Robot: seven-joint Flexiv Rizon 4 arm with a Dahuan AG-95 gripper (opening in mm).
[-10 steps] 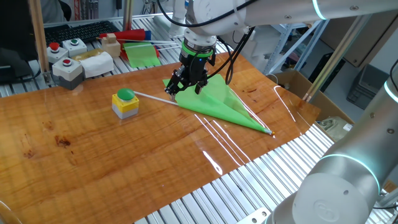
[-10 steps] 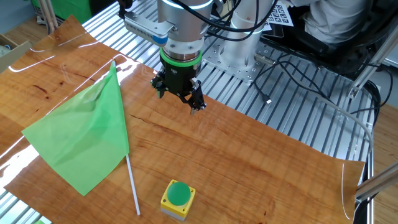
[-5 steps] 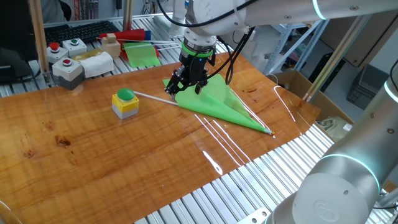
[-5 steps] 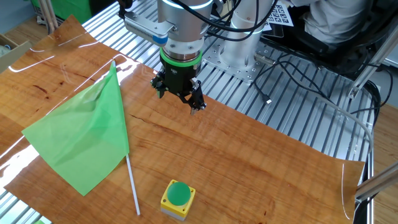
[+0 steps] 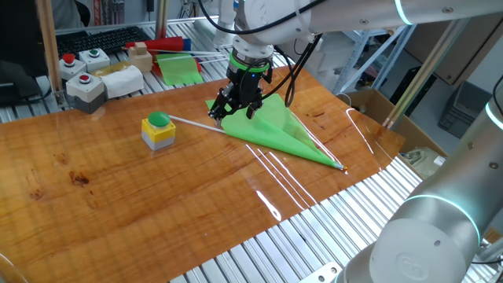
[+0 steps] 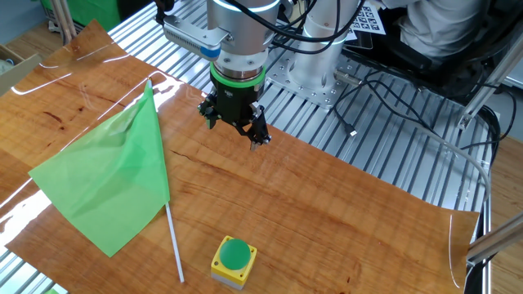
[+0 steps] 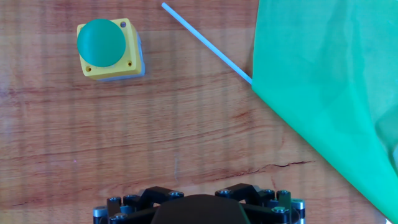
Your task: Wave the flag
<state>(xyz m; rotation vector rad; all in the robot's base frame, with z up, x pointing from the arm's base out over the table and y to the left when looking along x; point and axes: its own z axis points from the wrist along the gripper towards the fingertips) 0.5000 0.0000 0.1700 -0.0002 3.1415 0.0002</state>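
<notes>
The flag is a large bright green sheet (image 5: 277, 126) on a thin white stick (image 5: 189, 122), lying flat on the wooden table. It also shows in the other fixed view (image 6: 114, 184) and at the right of the hand view (image 7: 323, 93), with its stick (image 7: 205, 42) running up-left. My gripper (image 5: 233, 115) hovers above the table beside the flag's stick-side edge, fingers spread, holding nothing. In the other fixed view the gripper (image 6: 235, 135) is clear of the flag. The fingers show at the bottom edge of the hand view.
A yellow box with a green button (image 5: 159, 130) stands near the free end of the stick (image 7: 109, 50). A smaller green sheet (image 5: 179, 71) and grey button boxes (image 5: 85, 90) sit at the back left. The lower part of my own arm (image 5: 440, 228) fills the front right.
</notes>
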